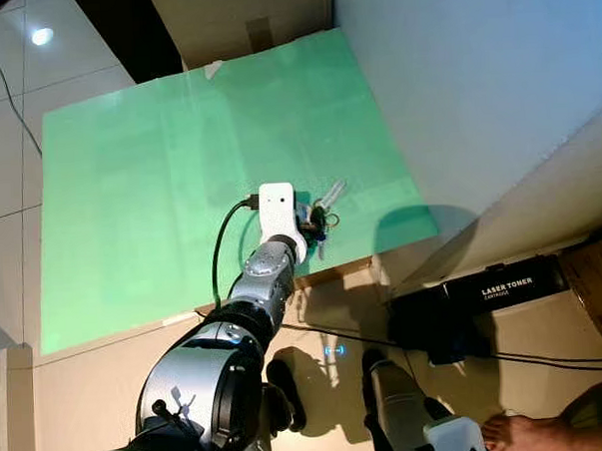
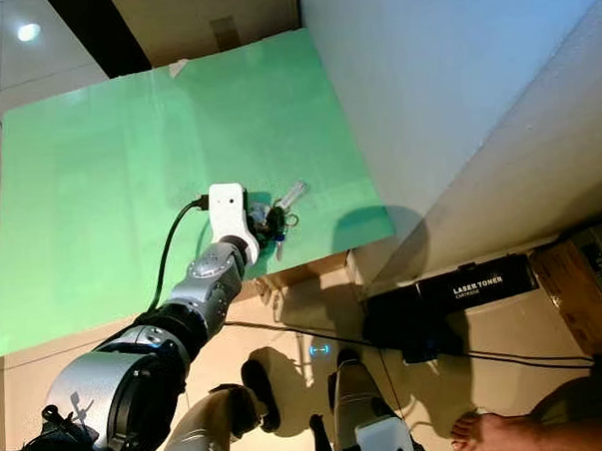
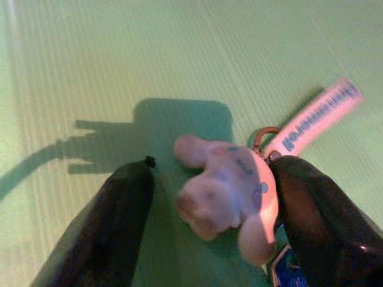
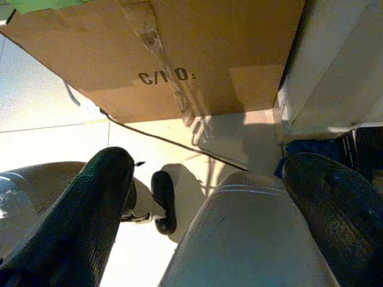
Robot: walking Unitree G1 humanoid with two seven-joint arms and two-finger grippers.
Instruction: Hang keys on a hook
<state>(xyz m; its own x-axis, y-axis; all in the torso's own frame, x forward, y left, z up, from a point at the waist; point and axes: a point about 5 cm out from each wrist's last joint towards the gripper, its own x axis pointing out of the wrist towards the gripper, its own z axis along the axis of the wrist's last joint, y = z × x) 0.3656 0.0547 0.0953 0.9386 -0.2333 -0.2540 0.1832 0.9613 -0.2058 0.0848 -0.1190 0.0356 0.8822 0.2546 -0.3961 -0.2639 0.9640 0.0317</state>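
Observation:
A bunch of keys (image 1: 322, 221) lies on the green tabletop (image 1: 149, 172) near its front right corner. It carries a pale pink plush charm (image 3: 230, 191) and a pink printed strap (image 3: 317, 116). My left arm reaches out over the table's front edge, and its gripper (image 3: 212, 173) is open just above the surface. The plush sits between the two black fingers (image 3: 119, 215), against one and apart from the other. Low beside my leg, my right gripper (image 4: 209, 164) hangs open and holds nothing.
A pale wall (image 1: 474, 78) rises just right of the table. A black toner box (image 1: 504, 292) and cables lie on the floor below it, with a brown carton (image 1: 598, 282) further right. A person's bare foot (image 1: 520, 436) stands at the bottom right. The table is a cardboard box (image 4: 179, 48).

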